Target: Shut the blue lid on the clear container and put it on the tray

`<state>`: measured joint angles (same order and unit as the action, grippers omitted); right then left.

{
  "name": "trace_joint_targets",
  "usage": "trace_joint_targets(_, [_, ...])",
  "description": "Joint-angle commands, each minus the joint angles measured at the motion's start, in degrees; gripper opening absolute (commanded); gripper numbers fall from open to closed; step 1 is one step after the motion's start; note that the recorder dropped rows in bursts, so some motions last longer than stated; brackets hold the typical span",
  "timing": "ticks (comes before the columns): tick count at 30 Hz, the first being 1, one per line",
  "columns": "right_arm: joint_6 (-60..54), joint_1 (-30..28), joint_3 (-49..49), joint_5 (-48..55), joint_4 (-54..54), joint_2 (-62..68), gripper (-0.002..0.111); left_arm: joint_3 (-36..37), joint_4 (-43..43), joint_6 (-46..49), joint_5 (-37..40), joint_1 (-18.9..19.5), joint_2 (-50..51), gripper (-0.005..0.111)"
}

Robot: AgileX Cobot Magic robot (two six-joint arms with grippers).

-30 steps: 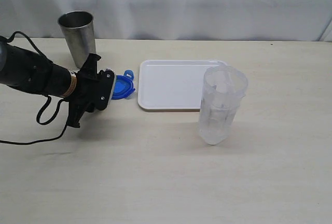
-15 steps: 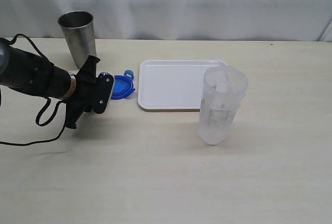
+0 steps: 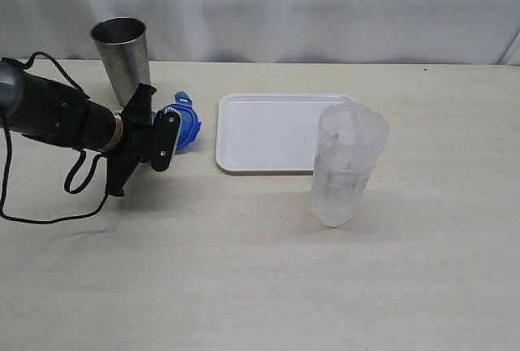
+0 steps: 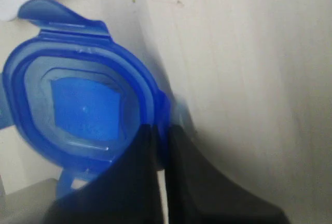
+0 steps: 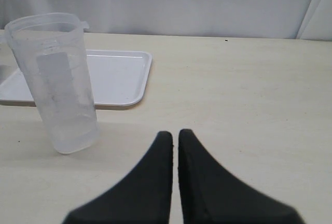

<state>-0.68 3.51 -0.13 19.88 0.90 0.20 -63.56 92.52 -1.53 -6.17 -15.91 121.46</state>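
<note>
My left gripper [image 3: 172, 127] is shut on the rim of the blue lid [image 3: 185, 126], which now sits tilted on the table, left of the tray [image 3: 268, 132]. In the left wrist view the lid [image 4: 78, 105] shows its underside, its edge pinched between the two black fingers [image 4: 140, 172] of that gripper [image 4: 162, 130]. The clear container [image 3: 345, 164] stands open and upright at the tray's front right corner. The right wrist view shows the container [image 5: 54, 79] and the tray [image 5: 116, 76] beyond my right gripper [image 5: 175, 136], which is shut on nothing.
A grey steel cup [image 3: 122, 57] stands at the back left, close behind my left arm. A black cable [image 3: 49, 205] loops on the table under that arm. A white curtain backs the table.
My left gripper has shut on the blue lid and tipped it up, moving slightly back toward the steel cup. The container and tray have not moved.
</note>
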Motion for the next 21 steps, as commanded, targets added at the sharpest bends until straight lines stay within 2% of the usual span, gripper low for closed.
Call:
trace_joint_targets(1, [0.11,-0.25,0.13,-0.07,-0.07,-0.20,0.004,-0.05,-0.72,-4.61,0.60,-0.11,0.18,0.000])
trace_joint_targets(11, [0.11,-0.25,0.13,-0.07,-0.07,-0.20,0.004,-0.05,-1.20,-15.96,-0.57,-2.44,-4.88,0.000])
trace_joint_targets(18, [0.11,-0.25,0.13,-0.07,-0.07,-0.20,0.004,0.06,-1.20,-29.24,-0.84,-3.47,-10.87,0.000])
trace_joint_targets(21, [0.11,-0.25,0.13,-0.07,-0.07,-0.20,0.004,0.15,-1.20,-36.29,-3.40,-3.47,-13.74,0.000])
